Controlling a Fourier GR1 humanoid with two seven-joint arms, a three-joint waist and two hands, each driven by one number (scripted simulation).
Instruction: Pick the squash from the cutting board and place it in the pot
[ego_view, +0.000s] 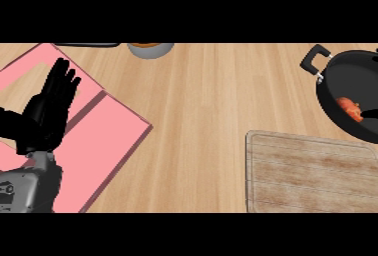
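Bare counter (199, 115) mid-view, cutting board (310, 175) unoccupied, pot (354, 95) blocking right edge.

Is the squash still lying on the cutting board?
No, the cutting board lies bare, and an orange-red thing sits inside the black pot.

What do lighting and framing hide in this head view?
Head view: even light and no glare on the counter. The black left hand shows little detail. The pot is cut by the right edge, its inside dark around an orange-red item. The cutting board runs off frame.
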